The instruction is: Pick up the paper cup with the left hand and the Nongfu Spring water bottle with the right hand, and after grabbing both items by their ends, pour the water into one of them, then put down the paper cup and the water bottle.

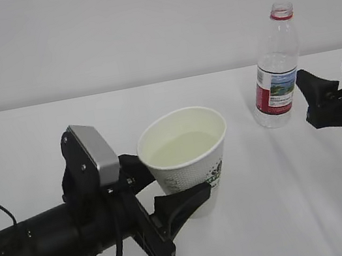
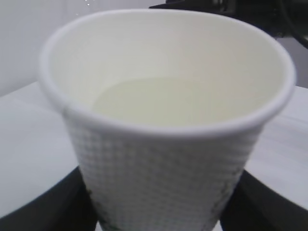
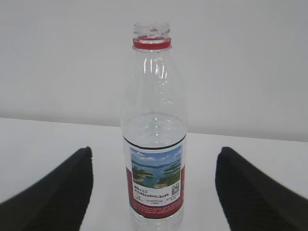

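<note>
The left gripper has its fingers clasped round the cup, water inside. The right gripper stands wide apart, beside the upright bottle on the table.

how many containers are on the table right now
1: the Nongfu Spring water bottle standing at back right; the paper cup near the front is held above the table between the left gripper's fingers. None seem hidden.

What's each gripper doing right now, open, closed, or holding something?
Left gripper: closed on the paper cup.
Right gripper: open, clear of the water bottle.
</note>
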Controlling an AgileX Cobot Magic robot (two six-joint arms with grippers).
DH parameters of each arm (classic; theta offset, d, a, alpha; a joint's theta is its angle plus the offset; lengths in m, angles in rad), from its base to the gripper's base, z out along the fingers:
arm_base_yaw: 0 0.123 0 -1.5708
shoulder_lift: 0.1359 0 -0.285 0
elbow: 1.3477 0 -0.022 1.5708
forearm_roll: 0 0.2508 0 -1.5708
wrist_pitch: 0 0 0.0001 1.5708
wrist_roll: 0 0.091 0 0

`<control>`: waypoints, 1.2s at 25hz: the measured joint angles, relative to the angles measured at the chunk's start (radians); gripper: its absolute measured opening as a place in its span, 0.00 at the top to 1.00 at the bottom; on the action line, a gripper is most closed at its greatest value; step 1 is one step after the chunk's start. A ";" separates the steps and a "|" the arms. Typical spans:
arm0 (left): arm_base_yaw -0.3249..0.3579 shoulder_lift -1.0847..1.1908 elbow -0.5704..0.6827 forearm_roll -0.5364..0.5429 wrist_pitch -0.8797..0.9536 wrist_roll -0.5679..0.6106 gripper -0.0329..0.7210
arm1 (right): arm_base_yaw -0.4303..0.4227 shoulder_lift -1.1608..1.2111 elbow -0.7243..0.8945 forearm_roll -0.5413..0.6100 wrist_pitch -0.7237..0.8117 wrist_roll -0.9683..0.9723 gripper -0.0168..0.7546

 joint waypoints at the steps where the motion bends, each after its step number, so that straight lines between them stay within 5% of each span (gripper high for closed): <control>1: 0.000 0.000 0.000 -0.012 0.000 0.000 0.30 | 0.000 0.000 0.000 0.000 0.000 0.000 0.21; 19: 0.002 0.000 0.000 -0.260 0.000 0.058 0.30 | 0.000 0.000 0.000 0.000 0.000 0.000 0.21; 30: 0.123 0.000 0.000 -0.317 0.000 0.076 0.30 | 0.000 0.000 0.000 -0.002 0.000 0.000 0.21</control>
